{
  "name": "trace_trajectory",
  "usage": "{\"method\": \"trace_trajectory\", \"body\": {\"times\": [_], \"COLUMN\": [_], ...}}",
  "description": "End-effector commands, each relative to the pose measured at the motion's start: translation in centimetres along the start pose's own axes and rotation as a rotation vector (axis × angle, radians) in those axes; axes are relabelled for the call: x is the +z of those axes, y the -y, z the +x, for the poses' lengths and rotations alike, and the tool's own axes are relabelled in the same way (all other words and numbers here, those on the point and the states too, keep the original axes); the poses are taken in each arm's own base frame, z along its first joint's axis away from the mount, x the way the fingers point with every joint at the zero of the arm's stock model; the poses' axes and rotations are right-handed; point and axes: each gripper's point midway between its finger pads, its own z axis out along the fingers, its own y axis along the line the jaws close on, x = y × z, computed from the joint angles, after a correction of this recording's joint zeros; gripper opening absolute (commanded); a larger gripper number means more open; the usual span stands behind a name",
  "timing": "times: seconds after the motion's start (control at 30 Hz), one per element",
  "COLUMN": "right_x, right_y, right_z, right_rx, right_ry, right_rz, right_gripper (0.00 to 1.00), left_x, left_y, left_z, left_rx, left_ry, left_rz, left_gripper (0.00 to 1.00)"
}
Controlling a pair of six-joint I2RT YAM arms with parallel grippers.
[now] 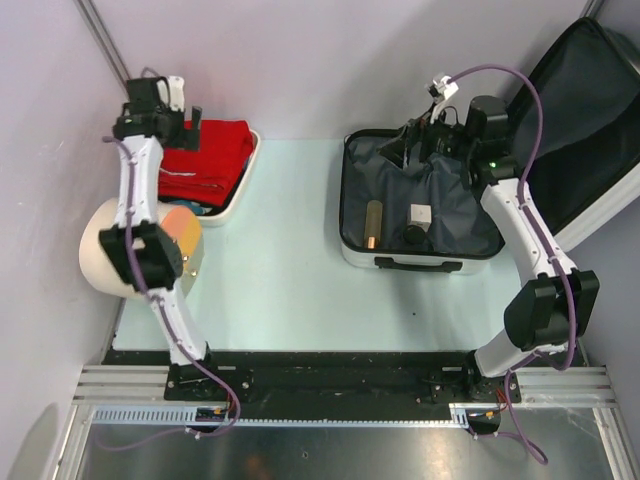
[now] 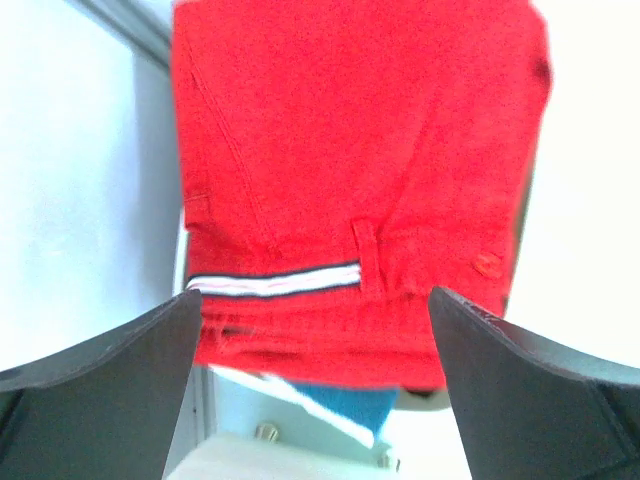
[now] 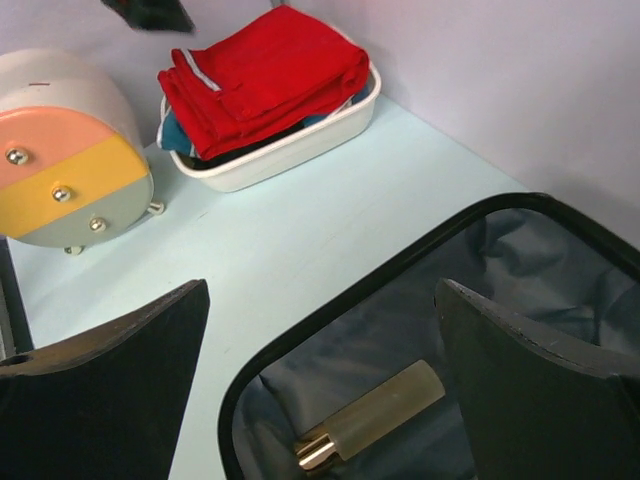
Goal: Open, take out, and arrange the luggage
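The luggage (image 1: 400, 262) lies open at the right of the table, its lid (image 1: 590, 110) leaning back against the wall. On its dark lining lie a frosted tube with a gold cap (image 1: 374, 223), a small white box (image 1: 420, 215) and a dark round item (image 1: 416, 236). My right gripper (image 1: 400, 150) hangs open and empty over the luggage's back edge. In the right wrist view (image 3: 322, 290) the lining (image 3: 520, 270) and the tube (image 3: 380, 410) show below it. My left gripper (image 1: 190, 125) is open and empty above folded red clothing (image 2: 350, 130).
A cream tub (image 1: 240, 195) at the back left holds the red clothing (image 1: 210, 160) over something blue (image 2: 340, 405). A cream cylinder with an orange end (image 1: 110, 250) lies in front of it by the left arm. Walls stand close at the back and left.
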Motion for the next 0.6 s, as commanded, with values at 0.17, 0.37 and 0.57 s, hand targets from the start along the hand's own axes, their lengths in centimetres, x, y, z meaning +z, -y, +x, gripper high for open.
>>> {"method": "trace_trajectory", "body": {"times": [0.17,0.37,0.57], "right_x": [4.5,8.5,11.2], "right_y": [-3.2,-7.5,-12.1], "right_z": [5.2,11.0,13.4], "right_rx": [0.021,0.056,0.042], "right_ry": [-0.099,-0.205,-0.23], "right_rz": [-0.108,-0.199,-0.324], "right_gripper": [0.98,0.94,0.86], "left_x": [-22.5,-27.4,-29.5], "left_y": [4.5,8.0,8.8], "left_z": [-1.7,4.7,9.4], "left_rx": [0.169,0.163,0.098], "left_ry": [0.399,0.418,0.365], "left_rz": [0.329,0.433,0.394], "left_gripper": [1.0,1.0,0.98]}}
